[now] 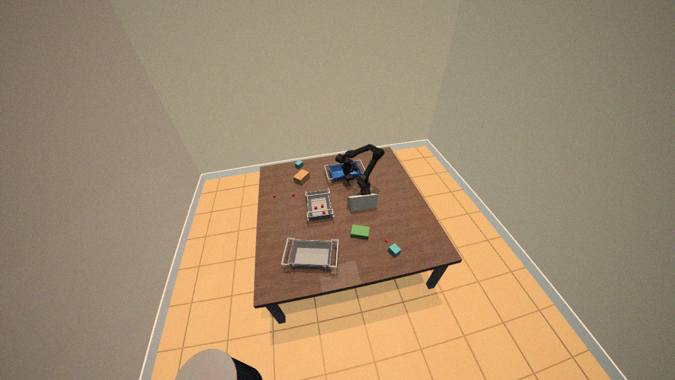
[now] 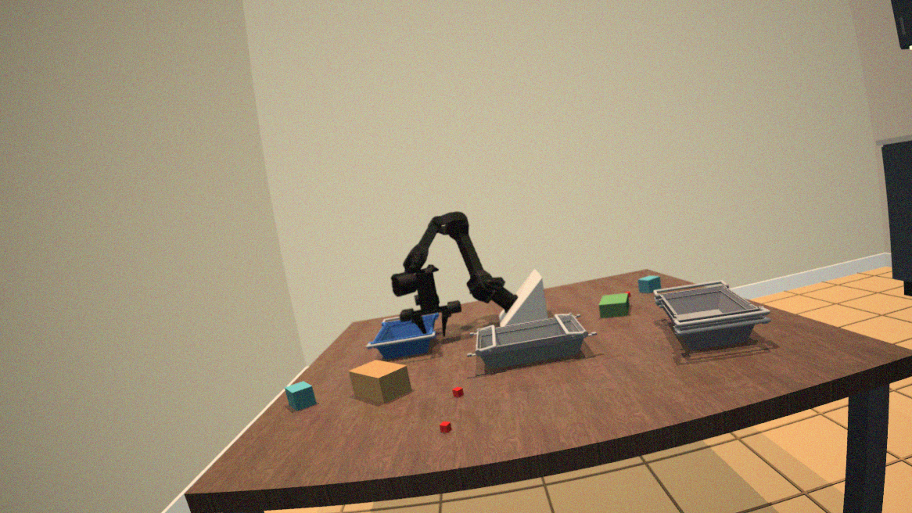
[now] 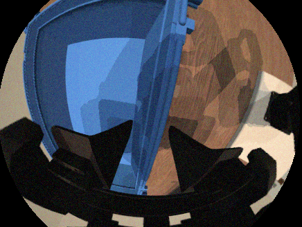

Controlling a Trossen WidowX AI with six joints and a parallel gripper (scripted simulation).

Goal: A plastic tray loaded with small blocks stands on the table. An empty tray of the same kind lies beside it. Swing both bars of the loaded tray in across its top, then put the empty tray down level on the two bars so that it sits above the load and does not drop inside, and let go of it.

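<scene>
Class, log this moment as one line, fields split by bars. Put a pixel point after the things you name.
gripper (image 1: 347, 175) (image 2: 434, 334) (image 3: 151, 125): partly open, astride near wall | blue plastic tray (image 1: 337, 178) (image 2: 403, 349) (image 3: 104, 79): upright on table, empty | lift: not begun

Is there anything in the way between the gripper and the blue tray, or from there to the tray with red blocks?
Nothing visible either way. The gripper is open over the blue tray's side wall; the orange block sits off the route to the loaded tray.

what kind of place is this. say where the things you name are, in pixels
Probably a robotics test area in a plain room: a black robot arm (image 1: 375, 152) (image 2: 454, 223) on a brown wooden table (image 1: 406, 226) (image 2: 573, 408), three plastic trays, blue (image 1: 337, 172) (image 2: 404, 344) and grey (image 1: 309, 257) (image 1: 311, 215) (image 2: 714, 335) (image 2: 535, 353), and orange floor tiles (image 1: 377, 340) (image 2: 599, 488).
</scene>
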